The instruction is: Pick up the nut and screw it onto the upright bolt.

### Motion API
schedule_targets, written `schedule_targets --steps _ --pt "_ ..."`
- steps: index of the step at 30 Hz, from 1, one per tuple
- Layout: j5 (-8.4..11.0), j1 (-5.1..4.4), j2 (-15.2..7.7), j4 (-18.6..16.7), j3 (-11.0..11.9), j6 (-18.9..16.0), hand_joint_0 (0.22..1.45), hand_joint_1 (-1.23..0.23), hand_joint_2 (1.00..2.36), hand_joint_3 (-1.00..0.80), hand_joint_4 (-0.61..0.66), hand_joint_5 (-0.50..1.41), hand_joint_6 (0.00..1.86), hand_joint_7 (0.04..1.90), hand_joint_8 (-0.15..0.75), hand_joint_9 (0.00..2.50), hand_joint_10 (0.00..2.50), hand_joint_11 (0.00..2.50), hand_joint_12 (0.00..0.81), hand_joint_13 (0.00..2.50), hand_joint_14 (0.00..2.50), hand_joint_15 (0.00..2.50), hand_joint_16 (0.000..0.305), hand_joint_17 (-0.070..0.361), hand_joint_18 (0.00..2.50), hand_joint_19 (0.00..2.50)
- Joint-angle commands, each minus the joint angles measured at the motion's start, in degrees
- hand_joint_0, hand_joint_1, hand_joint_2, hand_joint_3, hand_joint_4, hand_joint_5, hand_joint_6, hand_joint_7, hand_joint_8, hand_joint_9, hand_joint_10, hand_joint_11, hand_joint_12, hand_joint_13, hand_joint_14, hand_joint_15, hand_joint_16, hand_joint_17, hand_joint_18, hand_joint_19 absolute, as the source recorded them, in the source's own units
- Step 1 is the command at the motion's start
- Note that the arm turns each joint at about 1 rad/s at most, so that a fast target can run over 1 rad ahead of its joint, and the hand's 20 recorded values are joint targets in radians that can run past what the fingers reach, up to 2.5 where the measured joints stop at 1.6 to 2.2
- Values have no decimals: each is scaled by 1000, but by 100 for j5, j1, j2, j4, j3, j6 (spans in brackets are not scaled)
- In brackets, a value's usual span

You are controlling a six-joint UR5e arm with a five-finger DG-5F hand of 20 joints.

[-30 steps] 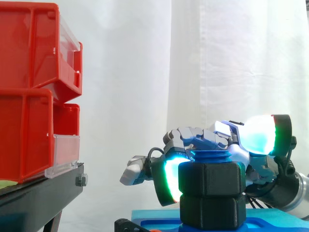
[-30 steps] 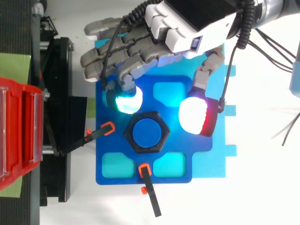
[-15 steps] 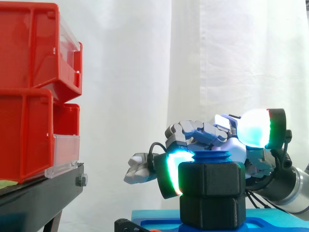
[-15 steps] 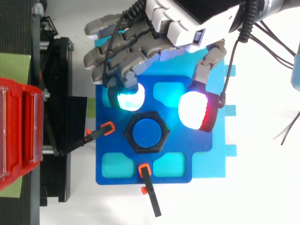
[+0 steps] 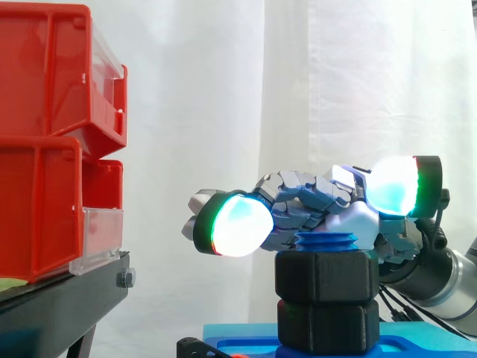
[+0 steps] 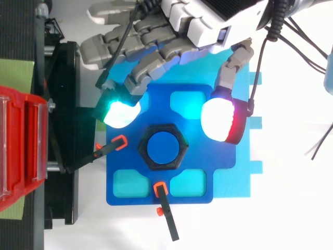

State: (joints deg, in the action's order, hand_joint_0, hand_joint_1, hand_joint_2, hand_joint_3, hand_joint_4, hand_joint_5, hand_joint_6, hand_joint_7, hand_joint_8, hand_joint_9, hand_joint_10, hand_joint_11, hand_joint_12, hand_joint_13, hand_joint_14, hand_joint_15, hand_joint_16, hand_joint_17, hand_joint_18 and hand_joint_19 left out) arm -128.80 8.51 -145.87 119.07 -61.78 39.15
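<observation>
A black hex nut [image 6: 179,147] sits round the blue upright bolt [image 6: 162,148] in the middle of the dark blue plate [image 6: 156,194]. From the side, the nut [image 5: 326,276] rests on a second black hex block [image 5: 326,326], with the bolt's blue thread [image 5: 328,242] poking out above it. My hand [image 6: 208,23] hovers over the plate's far side, open, with its fingers stretched out. A green-white fingertip [image 6: 120,112] lies left of the nut and the white-red thumb pad [image 6: 221,120] right of it. Neither touches the nut.
Red bins [image 5: 52,142] stand stacked on a black stand [image 5: 67,298] at the left. Two orange-tipped black clamps [image 6: 118,142] [image 6: 161,190] hold the plate, which lies on a light blue base [image 6: 250,130]. A white curtain hangs behind.
The fingers have uncurled and stretched out to the left, away from the nut. The glowing fingertip moved left and rose above nut height. The thumb stayed about where it was.
</observation>
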Motion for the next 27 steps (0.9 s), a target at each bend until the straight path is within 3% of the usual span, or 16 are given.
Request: schedule_targets --steps 1,9,15,18,27 --pt "13 -34 5 29 -36 -4 410 -156 1000 -500 112 -244 501 600 198 127 0 0 352 0 0 0 53 119 0 0" --pt "241 -148 -3 29 -203 14 410 -157 1000 -500 124 -241 501 612 205 142 0 0 352 11 0 0 53 120 0 0" --pt "444 -262 5 2 -413 -4 415 -185 1000 -500 208 -203 503 818 245 237 0 0 361 101 0 0 55 123 0 0" --pt "444 -271 5 -6 -413 -4 423 -201 1000 -500 253 -182 503 955 257 311 0 0 358 146 0 0 54 122 0 0" --pt "417 -245 -3 -15 -378 -56 441 -235 1000 -500 235 -147 502 1200 270 413 0 0 347 241 0 0 52 116 0 0"
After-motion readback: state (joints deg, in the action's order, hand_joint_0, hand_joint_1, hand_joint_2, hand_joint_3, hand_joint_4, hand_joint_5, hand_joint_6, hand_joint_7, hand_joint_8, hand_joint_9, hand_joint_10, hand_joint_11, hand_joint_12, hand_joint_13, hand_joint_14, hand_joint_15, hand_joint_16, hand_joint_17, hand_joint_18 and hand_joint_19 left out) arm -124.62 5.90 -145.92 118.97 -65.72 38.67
